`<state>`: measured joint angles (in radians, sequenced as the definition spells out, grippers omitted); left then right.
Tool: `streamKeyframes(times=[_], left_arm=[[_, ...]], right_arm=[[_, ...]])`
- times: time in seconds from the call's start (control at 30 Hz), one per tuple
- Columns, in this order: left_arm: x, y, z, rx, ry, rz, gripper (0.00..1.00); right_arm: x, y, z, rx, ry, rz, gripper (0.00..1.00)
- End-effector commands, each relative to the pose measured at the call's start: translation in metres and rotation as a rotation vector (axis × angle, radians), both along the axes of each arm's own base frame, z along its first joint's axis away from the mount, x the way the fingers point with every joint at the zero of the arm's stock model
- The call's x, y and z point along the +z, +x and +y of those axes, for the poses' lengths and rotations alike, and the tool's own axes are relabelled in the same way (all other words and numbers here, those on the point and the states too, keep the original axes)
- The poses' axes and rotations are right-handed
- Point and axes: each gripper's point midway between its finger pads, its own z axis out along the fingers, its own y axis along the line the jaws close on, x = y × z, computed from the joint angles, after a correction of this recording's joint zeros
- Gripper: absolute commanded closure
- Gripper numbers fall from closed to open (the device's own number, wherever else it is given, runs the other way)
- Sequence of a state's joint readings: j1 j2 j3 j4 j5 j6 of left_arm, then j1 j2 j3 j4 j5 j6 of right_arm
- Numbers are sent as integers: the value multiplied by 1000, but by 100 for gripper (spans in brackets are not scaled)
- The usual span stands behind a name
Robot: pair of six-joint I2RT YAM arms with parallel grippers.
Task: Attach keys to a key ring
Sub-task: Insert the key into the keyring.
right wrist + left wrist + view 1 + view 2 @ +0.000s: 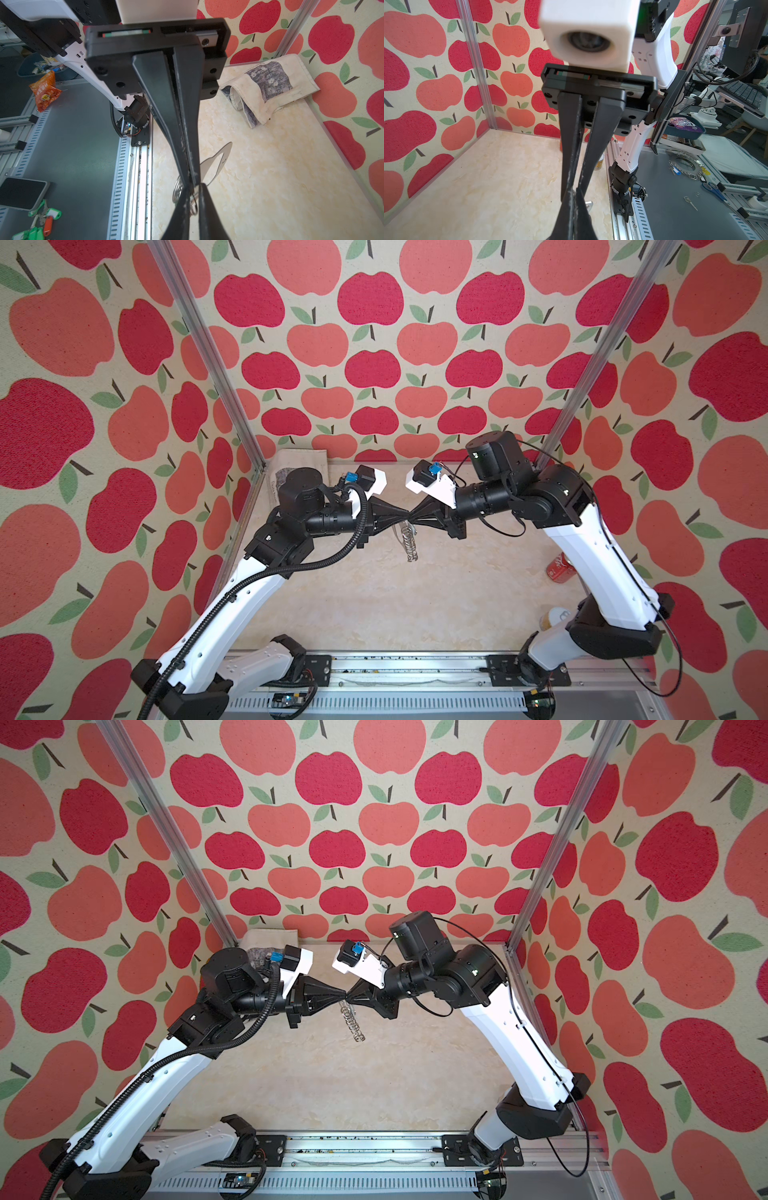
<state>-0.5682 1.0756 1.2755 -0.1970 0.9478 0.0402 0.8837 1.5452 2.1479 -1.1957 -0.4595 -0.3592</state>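
My two grippers meet tip to tip above the middle of the table in both top views. The key ring [409, 541] [353, 1022] hangs below that meeting point, with its row of wire rings pointing down. The left gripper [405, 514] [573, 191] is shut on the key ring's upper edge. In the right wrist view the grey plate [218, 164] sticks out past the left gripper's closed tips. The right gripper [414, 517] [194, 186] stands slightly open, with a narrow gap between its fingers. A wire ring [193, 205] shows in that gap. Keys are in view only in the wrist views.
A folded printed cloth [299, 462] [268, 89] lies at the back left corner. A red can [559, 568] lies on its side at the right, with a pale can [552, 618] nearer the right arm's base. Apple-patterned walls and metal posts close in the table.
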Motion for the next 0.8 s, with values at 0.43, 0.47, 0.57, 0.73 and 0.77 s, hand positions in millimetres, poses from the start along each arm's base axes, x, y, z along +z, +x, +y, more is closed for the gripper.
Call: streamKeyframes(times=[0.43,0.47,0.57,0.73,0.77], left_arm=[[49,-12,16,-8,-196,-173,100],[50,-12,16,-10,-200,-175,100],[52,-12,15,-20,-211,-177,100],[53,-13,14,-33,-226,-185,100],[54,-13,14,-34,-228,-188,100]], right_arm=[[35,-10,-8,8,191,-33,69],[36,-10,-7,14,201,-36,69],[43,-10,-6,18,230,-58,69],[52,-8,-7,12,276,-97,70],[53,-9,-7,19,282,-93,71]])
